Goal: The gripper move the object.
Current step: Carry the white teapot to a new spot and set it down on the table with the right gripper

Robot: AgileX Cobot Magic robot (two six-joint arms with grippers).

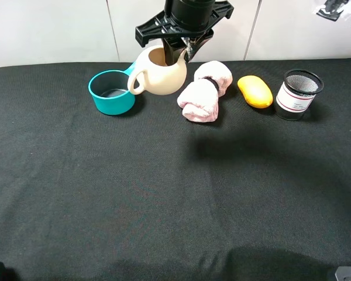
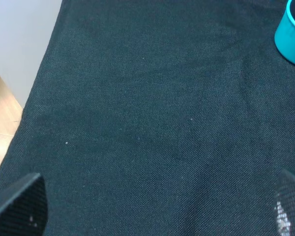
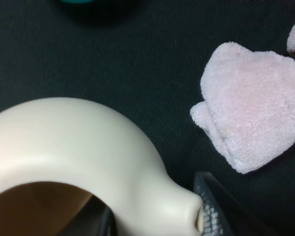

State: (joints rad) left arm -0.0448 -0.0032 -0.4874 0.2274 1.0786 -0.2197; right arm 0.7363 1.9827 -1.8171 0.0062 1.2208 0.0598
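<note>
We see right hand (image 1: pixel 184 54) clenched on teapot (image 1: pixel 159 75) rim | far side, between saucepan (image 1: pixel 111 93) and towel (image 1: pixel 203 93) | left hand (image 2: pixel 157 214) released

My overhead view is evenly and fairly brightly lit from above: the white wall (image 1: pixel 58 29) is almost washed out, while the black cloth (image 1: pixel 105 193) swallows light and shows little texture. A soft, diffuse shadow lies on it in front of the pink towel (image 1: pixel 205 93). On the right wrist view the teapot (image 3: pixel 78 142) sits so close that it goes soft, with a gentle sheen; the towel is sharper. On the left wrist view the weave is crisp, but the fingertips (image 2: pixel 19 206) of the left gripper (image 2: pixel 152 206) blur in the corners.
</note>
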